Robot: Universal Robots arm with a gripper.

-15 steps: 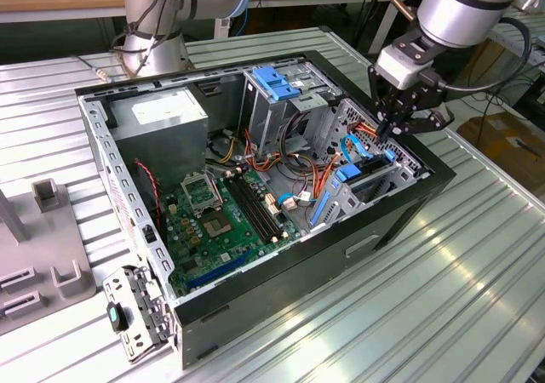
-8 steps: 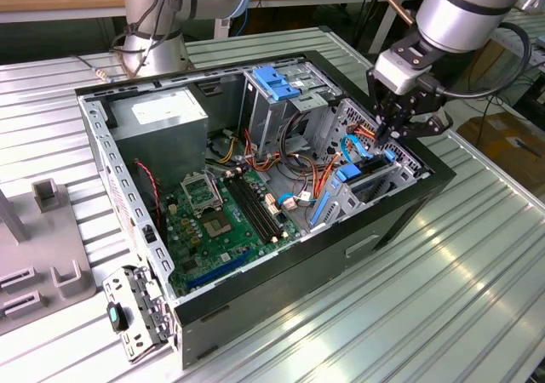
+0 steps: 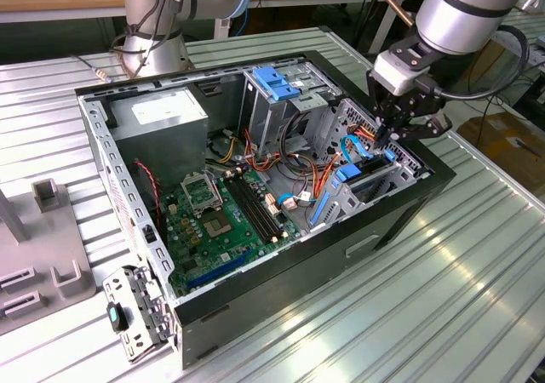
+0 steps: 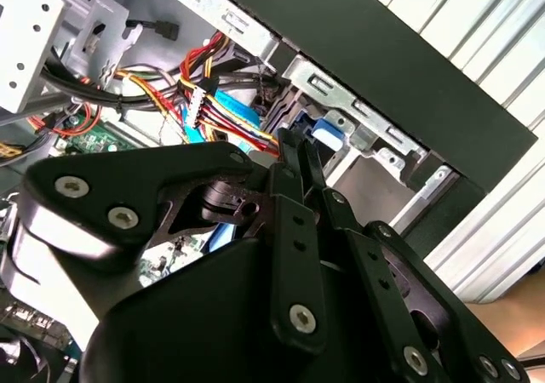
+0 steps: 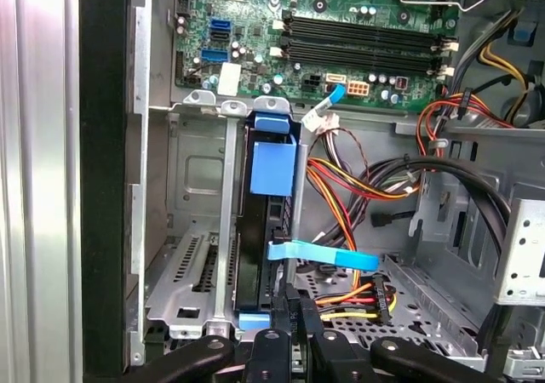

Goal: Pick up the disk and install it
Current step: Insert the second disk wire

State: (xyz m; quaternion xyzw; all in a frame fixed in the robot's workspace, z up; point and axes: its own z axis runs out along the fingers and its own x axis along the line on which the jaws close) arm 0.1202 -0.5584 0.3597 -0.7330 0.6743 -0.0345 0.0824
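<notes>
The disk [image 5: 266, 230] stands on edge in a slot of the metal drive cage [image 5: 196, 255] at the front corner of the open computer case [image 3: 409, 204]. Its blue plastic frame [image 5: 272, 163] shows along the upper edge, and its label is hidden. In the exterior view the disk [image 3: 368, 174] lies just under my gripper [image 3: 387, 141]. In both wrist views my gripper [image 5: 298, 308] has its two fingers nearly closed, at the disk's near end by a blue frame tab [image 4: 329, 133].
Bundles of red, yellow and orange cables [image 5: 358, 187] and a loose blue data cable [image 5: 324, 255] crowd the space beside the cage. The green motherboard [image 3: 221, 221] covers part of the case floor. A grey power supply box [image 3: 162, 115] sits at the back. A second arm's base [image 3: 157, 25] stands behind the case.
</notes>
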